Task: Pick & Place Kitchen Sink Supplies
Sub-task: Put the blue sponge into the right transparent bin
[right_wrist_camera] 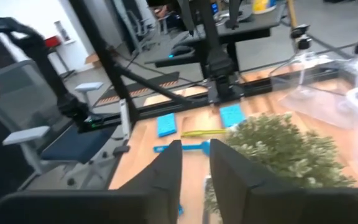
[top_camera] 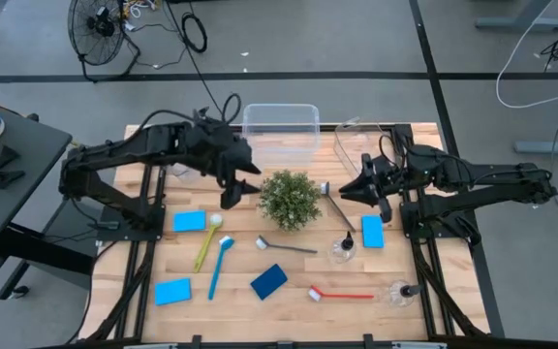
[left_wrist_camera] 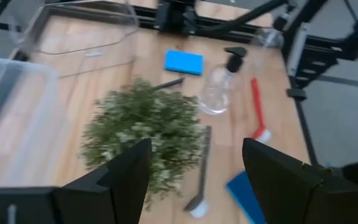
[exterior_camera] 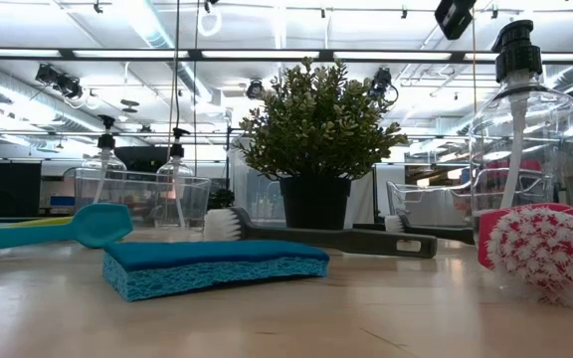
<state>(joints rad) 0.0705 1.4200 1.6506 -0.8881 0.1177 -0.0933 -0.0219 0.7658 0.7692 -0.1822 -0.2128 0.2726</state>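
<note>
Supplies lie scattered on the wooden table (top_camera: 289, 291) around a bushy green plant (top_camera: 290, 199) in a dark pot.

Sponges: flat blue rectangles. Three light blue, at left (top_camera: 189, 221), near left (top_camera: 172, 291) and right (top_camera: 372, 232); one darker (top_camera: 268, 281) near the centre.

Brushes: thin, long-handled. Yellow (top_camera: 207, 238) and blue (top_camera: 220, 264) lie side by side left of the plant; dark grey (top_camera: 285, 246) just near of it; a second grey one (top_camera: 336, 206) to its right; red (top_camera: 341, 294) near right.

Clear bottles with black caps: one (top_camera: 343, 249) beside the right sponge, one (top_camera: 401, 292) at the red brush's handle end.

Left gripper (top_camera: 232, 190) hovers just left of the plant, fingers spread, holding nothing. Right gripper (top_camera: 349, 191) hangs right of the plant, fingers slightly parted, empty.
</note>
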